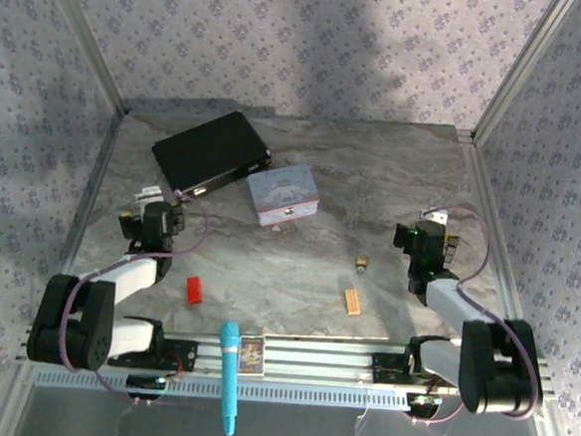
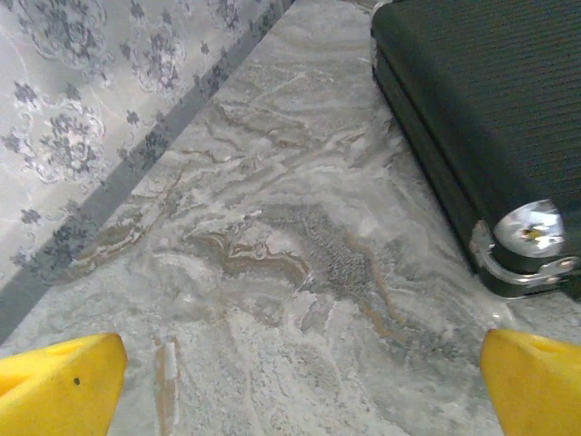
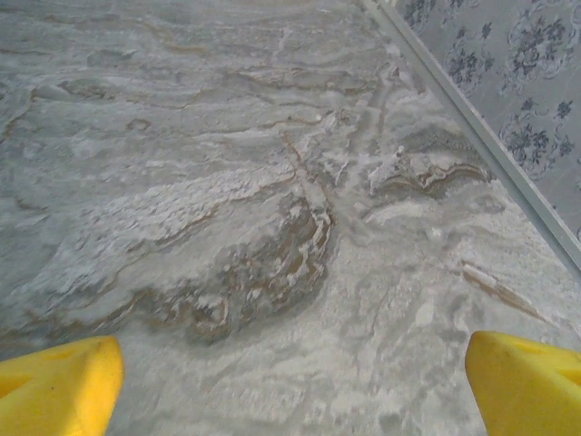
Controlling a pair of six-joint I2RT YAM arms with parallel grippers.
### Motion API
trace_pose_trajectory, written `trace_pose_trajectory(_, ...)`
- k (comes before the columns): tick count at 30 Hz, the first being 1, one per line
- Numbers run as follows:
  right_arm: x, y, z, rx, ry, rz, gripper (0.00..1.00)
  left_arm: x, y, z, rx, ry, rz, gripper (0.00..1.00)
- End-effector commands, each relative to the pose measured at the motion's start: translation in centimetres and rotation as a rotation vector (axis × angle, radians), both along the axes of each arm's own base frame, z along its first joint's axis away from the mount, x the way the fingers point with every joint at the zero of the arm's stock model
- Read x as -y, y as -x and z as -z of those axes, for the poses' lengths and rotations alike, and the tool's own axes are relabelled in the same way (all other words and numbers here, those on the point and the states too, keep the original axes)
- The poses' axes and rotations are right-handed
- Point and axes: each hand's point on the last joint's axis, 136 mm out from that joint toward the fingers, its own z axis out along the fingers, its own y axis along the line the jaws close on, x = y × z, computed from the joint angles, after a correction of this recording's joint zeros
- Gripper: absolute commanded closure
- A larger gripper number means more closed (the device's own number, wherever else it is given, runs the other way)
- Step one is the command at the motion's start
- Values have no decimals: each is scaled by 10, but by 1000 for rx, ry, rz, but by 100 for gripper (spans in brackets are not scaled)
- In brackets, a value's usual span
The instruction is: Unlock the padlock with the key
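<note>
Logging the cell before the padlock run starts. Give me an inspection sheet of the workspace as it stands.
Surface: grey marbled table.
Job's things: padlock lies right of centre, apart from both arms; key too small to pick out.
Clutter: black case, pastel tin, red block, orange block, blue cylinder.
Grippers: left gripper and right gripper, jaws open, empty.
Cables: purple cable looped along each arm.
Surroundings: floral walls, aluminium frame.

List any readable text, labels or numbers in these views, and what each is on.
None readable.
Tin box: lid print too blurred to read.
Small picture card: print too small to read.
Black case: no marking visible.
</note>
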Motion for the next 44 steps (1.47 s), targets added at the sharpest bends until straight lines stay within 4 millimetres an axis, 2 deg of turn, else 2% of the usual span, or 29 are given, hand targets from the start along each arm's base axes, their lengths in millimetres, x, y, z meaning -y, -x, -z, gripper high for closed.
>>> trace_pose_trajectory(1,0,-26,-27,168,37,-39,3,-5,-20,-24,158,86,41,0)
trace_pose_trajectory(4,-2,-35,-24,182,8,-61,2,-10,-29,-21,154,110,37,0)
trace_pose_trajectory(6,-2,-39,-11,166,-9,-88,2,-8,-37,-12,152,102,58,0)
trace_pose_trajectory(9,-7,-55,5,122,-26,-128,4,9,-46,-9,121,57,125,0)
trace_pose_trajectory(11,-7,-54,8,110,-41,-139,1,20,-51,-7,117,52,194,0)
trace_pose_trajectory(13,-7,-54,8,109,-40,-139,1,34,-63,6,106,70,303,0)
trace_pose_trajectory(15,-7,-54,7,110,-38,-139,1,31,-59,10,63,99,286,0)
trace_pose_trajectory(17,-7,-54,7,111,-36,-137,1,31,-61,7,104,85,288,0)
trace_pose_trajectory(44,-7,-54,8,107,-49,-149,1,32,-59,8,82,77,283,0)
